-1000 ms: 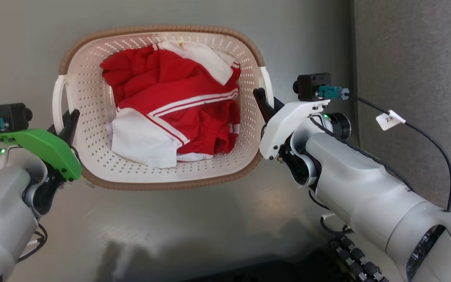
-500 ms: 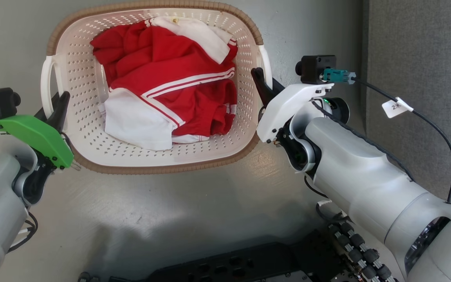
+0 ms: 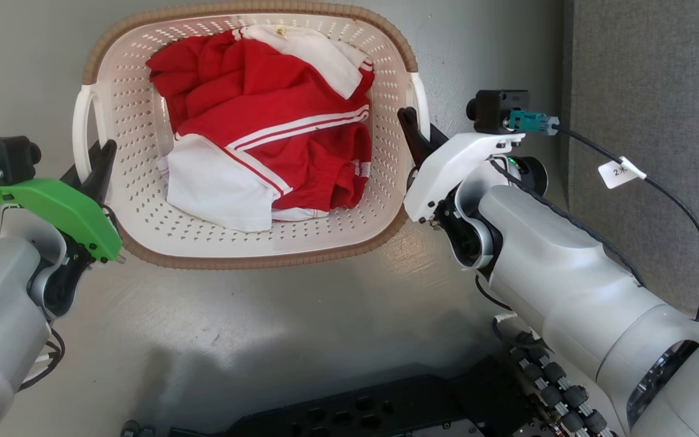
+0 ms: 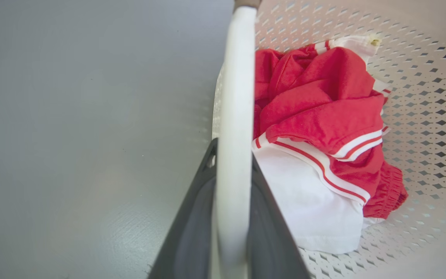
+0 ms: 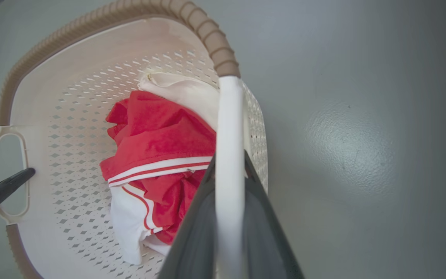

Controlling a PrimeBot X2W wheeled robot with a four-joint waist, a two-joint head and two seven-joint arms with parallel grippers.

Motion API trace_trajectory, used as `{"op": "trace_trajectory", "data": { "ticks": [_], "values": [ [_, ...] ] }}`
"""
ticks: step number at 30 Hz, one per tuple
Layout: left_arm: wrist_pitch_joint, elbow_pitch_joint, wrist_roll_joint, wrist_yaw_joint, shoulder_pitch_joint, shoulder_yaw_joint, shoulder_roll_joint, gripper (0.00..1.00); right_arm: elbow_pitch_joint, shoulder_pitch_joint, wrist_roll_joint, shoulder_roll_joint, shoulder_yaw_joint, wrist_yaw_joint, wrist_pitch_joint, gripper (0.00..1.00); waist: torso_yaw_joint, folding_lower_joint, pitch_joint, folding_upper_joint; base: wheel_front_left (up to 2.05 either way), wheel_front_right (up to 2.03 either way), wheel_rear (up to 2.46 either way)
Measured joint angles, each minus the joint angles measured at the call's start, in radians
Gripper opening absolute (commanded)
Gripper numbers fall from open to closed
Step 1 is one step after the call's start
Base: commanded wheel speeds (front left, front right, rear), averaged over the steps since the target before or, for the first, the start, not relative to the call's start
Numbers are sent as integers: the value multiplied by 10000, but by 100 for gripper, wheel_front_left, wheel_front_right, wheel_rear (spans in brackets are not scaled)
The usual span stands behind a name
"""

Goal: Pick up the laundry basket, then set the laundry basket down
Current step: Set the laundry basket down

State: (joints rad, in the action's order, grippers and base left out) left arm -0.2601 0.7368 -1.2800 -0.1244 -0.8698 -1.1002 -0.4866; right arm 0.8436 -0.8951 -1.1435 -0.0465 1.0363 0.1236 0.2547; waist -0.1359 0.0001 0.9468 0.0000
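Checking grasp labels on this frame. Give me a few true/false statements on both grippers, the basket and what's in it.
1. The left gripper has its fingers on either side of the basket's left handle. True.
2. The basket holds blue towels. False: red and white clothes lie in it.
3. The right gripper hangs open, away from the basket. False: its fingers clamp the right handle.
4. The basket's rim is brown. True.
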Motion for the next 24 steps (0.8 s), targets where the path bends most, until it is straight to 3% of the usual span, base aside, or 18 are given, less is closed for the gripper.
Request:
{"op": "trace_trajectory", "data": {
  "ticks": [2, 3, 4, 5, 6, 24],
  "values": [
    [0, 46, 0, 0, 0, -6, 25, 0, 63, 12, -2, 4, 4, 0, 0, 0, 8, 0, -15, 0, 0, 0, 0],
    [0, 84, -2, 0, 1, -8, 44, 6, 77, 19, -4, 6, 6, 0, 0, 0, 13, 0, -23, 0, 0, 0, 0],
    [0, 128, -2, 0, 1, -13, 63, 64, 82, 27, -8, 8, 2, 4, -2, 20, 17, 0, -33, 0, 0, 0, 0],
    [15, 178, -2, -15, 9, -42, 75, 100, 127, 36, -17, -4, -29, 13, -2, 40, 20, 0, -43, 0, 0, 0, 0],
    [25, 222, -4, -50, 13, -54, 94, 100, 180, 47, -40, -40, -90, 17, -2, 100, 23, 0, -55, 0, 0, 0, 0],
    [40, 652, -79, -50, 88, 213, 288, 100, 138, 243, 188, -134, -518, 17, -2, 100, -9, 0, -910, 0, 0, 0, 0]
  ]
}}
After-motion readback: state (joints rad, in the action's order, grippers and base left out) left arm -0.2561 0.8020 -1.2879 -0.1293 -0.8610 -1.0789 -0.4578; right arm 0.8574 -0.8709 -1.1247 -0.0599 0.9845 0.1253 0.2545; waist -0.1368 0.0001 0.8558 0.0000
